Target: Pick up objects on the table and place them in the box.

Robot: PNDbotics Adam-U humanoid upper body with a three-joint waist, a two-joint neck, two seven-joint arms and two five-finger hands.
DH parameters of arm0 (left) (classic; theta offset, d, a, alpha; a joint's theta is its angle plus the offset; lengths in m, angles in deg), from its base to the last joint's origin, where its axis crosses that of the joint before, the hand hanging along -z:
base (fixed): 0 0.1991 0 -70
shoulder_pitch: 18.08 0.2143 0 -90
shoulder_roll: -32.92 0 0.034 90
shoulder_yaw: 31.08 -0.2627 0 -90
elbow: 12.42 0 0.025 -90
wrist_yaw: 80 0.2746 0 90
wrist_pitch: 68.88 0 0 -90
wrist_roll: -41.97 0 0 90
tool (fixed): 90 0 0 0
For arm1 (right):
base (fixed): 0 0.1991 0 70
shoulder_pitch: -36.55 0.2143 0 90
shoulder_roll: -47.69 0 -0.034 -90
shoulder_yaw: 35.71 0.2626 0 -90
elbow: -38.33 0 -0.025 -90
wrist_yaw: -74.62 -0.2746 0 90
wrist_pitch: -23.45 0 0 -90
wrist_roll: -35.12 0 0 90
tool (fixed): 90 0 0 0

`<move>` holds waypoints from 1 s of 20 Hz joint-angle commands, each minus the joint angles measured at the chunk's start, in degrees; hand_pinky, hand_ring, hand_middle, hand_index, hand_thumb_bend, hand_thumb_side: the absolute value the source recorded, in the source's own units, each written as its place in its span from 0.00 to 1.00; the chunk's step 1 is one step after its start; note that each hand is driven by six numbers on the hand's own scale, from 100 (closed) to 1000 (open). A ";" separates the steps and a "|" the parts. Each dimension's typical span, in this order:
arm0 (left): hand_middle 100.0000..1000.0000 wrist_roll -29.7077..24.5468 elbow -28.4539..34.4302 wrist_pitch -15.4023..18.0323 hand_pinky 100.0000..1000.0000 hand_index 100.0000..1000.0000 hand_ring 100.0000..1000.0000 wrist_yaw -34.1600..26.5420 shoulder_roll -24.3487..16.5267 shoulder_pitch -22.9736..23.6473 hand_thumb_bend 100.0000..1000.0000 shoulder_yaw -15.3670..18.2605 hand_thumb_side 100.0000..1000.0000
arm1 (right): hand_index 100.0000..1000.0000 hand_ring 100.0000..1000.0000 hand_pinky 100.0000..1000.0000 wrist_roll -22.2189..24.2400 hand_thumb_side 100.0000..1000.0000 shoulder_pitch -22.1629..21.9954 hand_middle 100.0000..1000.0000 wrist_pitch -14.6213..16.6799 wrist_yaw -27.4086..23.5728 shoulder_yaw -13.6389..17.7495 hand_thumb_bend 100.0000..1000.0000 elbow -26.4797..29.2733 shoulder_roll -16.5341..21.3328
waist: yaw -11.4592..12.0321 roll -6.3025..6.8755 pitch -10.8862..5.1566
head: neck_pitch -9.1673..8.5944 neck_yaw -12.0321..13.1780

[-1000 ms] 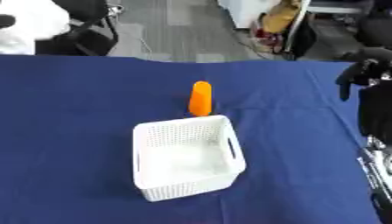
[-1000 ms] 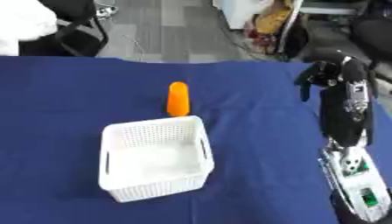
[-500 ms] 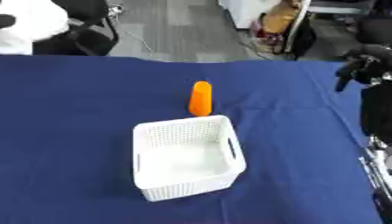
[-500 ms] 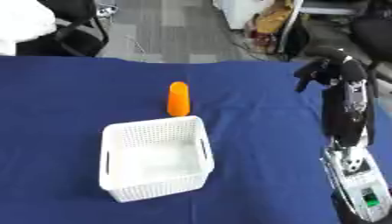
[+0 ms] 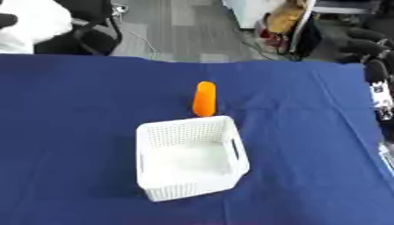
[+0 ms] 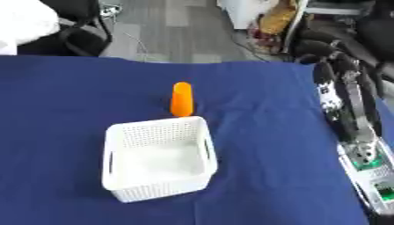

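A smooth blue cloth covers the surface (image 5: 69, 132). On it sits 1 white perforated plastic box (image 5: 190, 161), hollow inside. Just behind its far wall lies a rounded orange object (image 5: 204, 98). The right robot hand (image 6: 319, 49) hovers at the far right edge, fingers curled, holding nothing.

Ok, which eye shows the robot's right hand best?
The right eye view: the black right hand and part of its forearm show at the table's far right edge. The left eye view catches only part of it at the frame edge.

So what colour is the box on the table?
White box, perforated walls; clearest in the left eye view.
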 commanded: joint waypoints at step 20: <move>0.87 -1.22 0.82 1.17 0.89 0.85 0.78 -0.50 0.63 -3.32 0.07 -0.63 0.94 | 0.84 0.81 0.85 3.94 1.00 22.47 0.89 2.60 20.01 -13.42 0.08 -27.41 2.75 | 3.00 0.73 1.83 | -2.81 -5.40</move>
